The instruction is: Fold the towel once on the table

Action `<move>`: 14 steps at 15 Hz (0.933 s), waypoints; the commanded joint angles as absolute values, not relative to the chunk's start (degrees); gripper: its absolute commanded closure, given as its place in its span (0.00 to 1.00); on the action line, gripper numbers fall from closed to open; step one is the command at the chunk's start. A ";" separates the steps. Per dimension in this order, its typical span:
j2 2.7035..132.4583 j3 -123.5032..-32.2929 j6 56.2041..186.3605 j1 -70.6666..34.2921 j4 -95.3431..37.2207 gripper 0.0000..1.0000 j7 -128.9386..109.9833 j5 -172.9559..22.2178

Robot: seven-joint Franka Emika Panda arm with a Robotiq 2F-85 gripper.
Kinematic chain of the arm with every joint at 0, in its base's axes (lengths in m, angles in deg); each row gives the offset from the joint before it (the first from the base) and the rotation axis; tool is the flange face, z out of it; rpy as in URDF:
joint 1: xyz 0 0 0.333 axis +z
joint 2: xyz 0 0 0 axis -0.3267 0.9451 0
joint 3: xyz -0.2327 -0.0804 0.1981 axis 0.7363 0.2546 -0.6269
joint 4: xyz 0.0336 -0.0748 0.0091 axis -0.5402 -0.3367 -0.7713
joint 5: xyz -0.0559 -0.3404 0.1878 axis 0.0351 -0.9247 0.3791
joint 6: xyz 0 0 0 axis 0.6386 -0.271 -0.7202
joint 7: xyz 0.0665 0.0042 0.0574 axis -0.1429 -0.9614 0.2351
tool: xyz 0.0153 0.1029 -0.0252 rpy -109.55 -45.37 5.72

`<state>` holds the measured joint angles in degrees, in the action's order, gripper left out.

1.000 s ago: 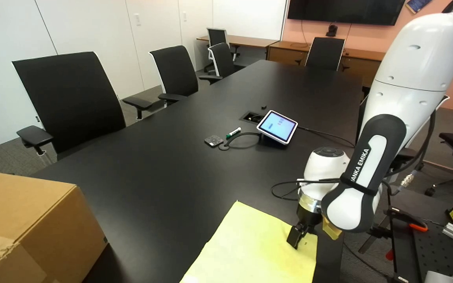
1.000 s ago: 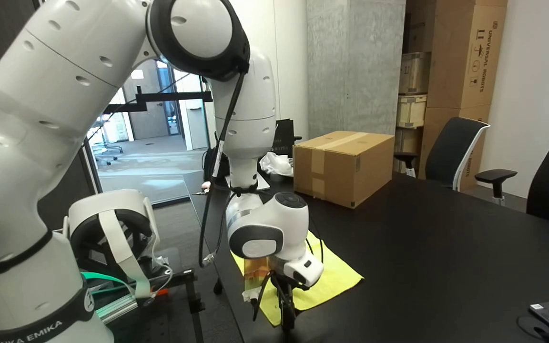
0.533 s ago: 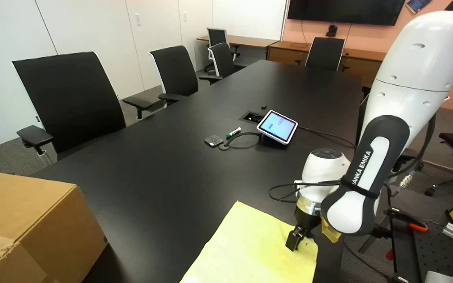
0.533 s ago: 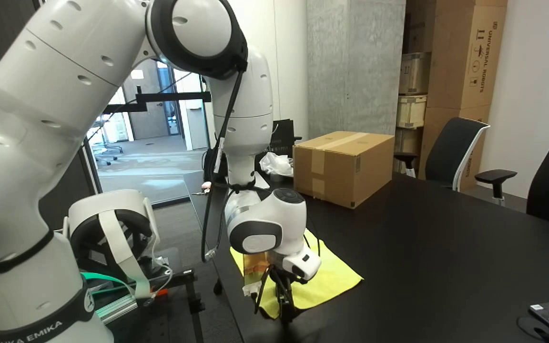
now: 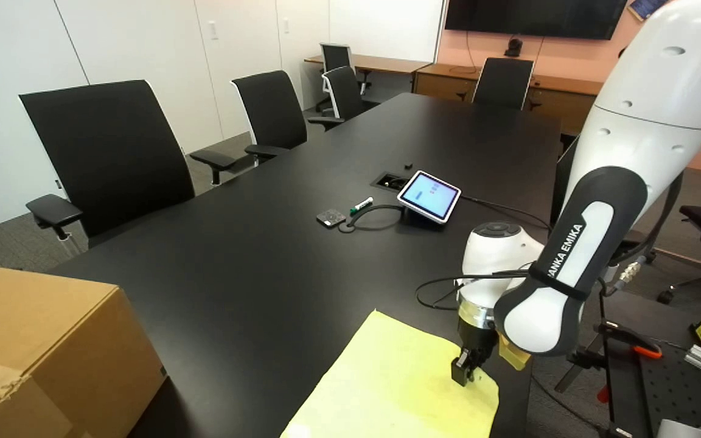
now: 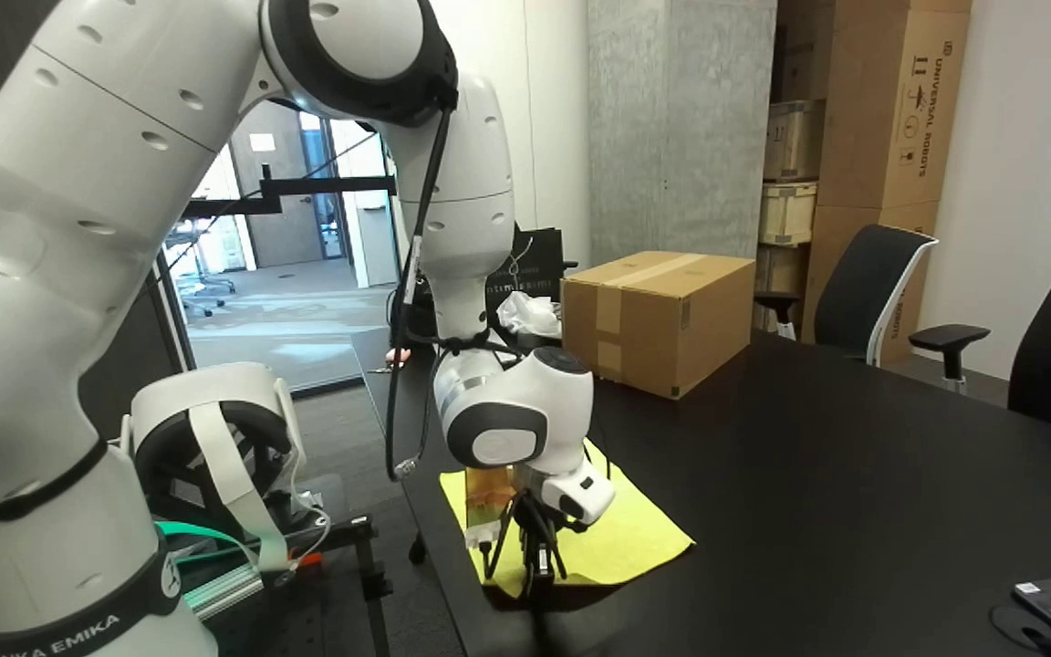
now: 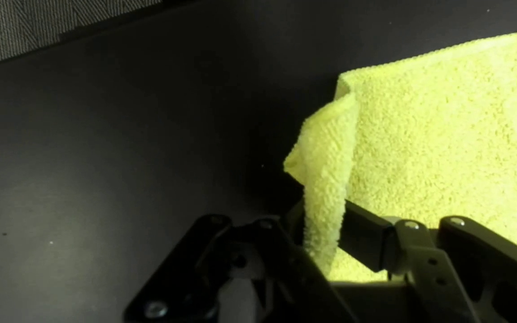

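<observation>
At the 6 o'clock side of the wrist view, nearest the camera, a narrow strip of towel (image 7: pixel 442 148) stands up between the fingers (image 7: pixel 366 235). That goes with the newest change: against half a second ago, the hand (image 7: pixel 323 229) has shifted slightly sideways without rising, and the far corner of the cloth has slipped a little toward 3 o'clock along the table (image 5: pixel 253 316) in an exterior view. Cloth following the hand suggests a real hold, so the grasping step looks done and the single fold only beginning.

The hand itself is nearly closed, its fingers bearing in from 9 and 3 o'clock with just the bunched cloth between them; how deep the pinch goes is hidden. From there the raised edge runs toward 12 o'clock, and a small flap pokes out toward 9. Beyond it the rest of the towel lies mostly flat on the table, spreading toward 2 o'clock.

Farther off, in an exterior view, the cardboard box (image 5: pixel 61 353) sits apart at about 9 o'clock from the towel, and the tablet (image 5: pixel 429 196) stands well away near 12 o'clock; neither should hinder the fold.
</observation>
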<state>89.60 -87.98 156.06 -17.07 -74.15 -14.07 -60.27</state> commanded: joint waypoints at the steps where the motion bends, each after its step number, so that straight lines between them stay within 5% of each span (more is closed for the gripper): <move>1: 86.48 -85.66 151.23 -13.60 -73.90 0.94 -17.14 -60.82; 14: 89.01 -88.99 149.28 -18.28 -64.97 0.96 -21.01 -52.07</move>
